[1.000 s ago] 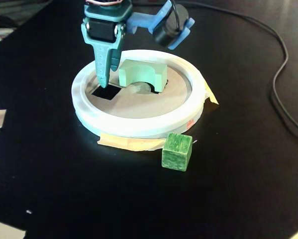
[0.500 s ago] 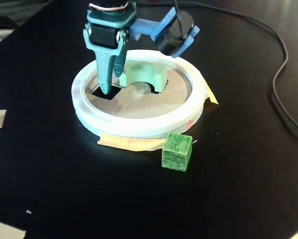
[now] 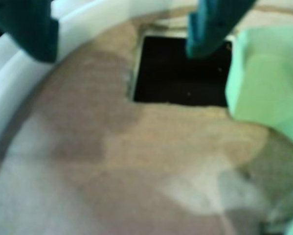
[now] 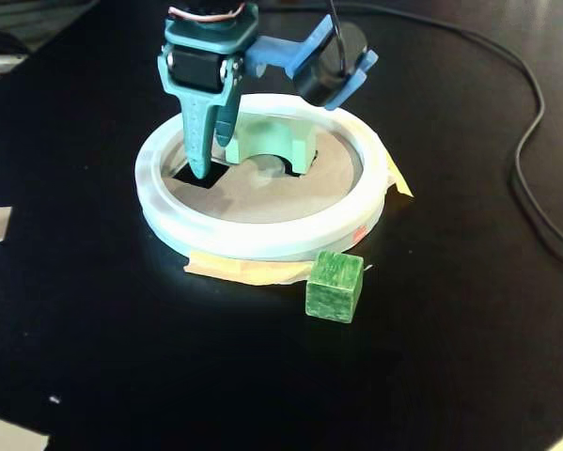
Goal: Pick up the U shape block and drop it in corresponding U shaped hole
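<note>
The pale mint-green U shape block [image 4: 272,141] lies flat on the tan disc [image 4: 262,202], notch toward the front; in the wrist view it fills the right side [image 3: 268,83]. My teal gripper [image 4: 211,158] hangs over the disc's left part, just left of the block, open and empty. In the wrist view the gripper [image 3: 119,54] has its fingers wide apart at the top. A dark rectangular cutout [image 3: 180,73] lies below the right finger and shows in the fixed view [image 4: 198,175]. The block hides its right edge, so I cannot tell if it is the U shaped hole.
A white ring [image 4: 262,240] rims the disc and is taped to the black table. A darker streaky green cube [image 4: 335,286] sits on the table in front of the ring. A black cable [image 4: 525,150] runs along the right side.
</note>
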### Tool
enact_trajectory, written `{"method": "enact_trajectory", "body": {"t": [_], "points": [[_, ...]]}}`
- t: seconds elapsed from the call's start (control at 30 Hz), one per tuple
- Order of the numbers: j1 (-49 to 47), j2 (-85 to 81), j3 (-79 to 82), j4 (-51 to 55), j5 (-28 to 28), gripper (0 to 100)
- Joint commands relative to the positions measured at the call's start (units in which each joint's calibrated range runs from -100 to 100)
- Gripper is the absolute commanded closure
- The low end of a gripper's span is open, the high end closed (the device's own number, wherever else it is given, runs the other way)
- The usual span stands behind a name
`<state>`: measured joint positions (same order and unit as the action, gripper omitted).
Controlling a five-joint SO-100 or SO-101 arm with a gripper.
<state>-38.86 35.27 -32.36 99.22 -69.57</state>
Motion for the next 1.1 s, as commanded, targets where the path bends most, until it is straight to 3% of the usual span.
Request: {"method": "enact_trajectory", "body": {"t": [0.0,1.07], "points": [[-0.46,-1.01,-2.43,0.78,0.1,56],[-3.59,6.7,-13.0,0.78,0.39,55]]}}
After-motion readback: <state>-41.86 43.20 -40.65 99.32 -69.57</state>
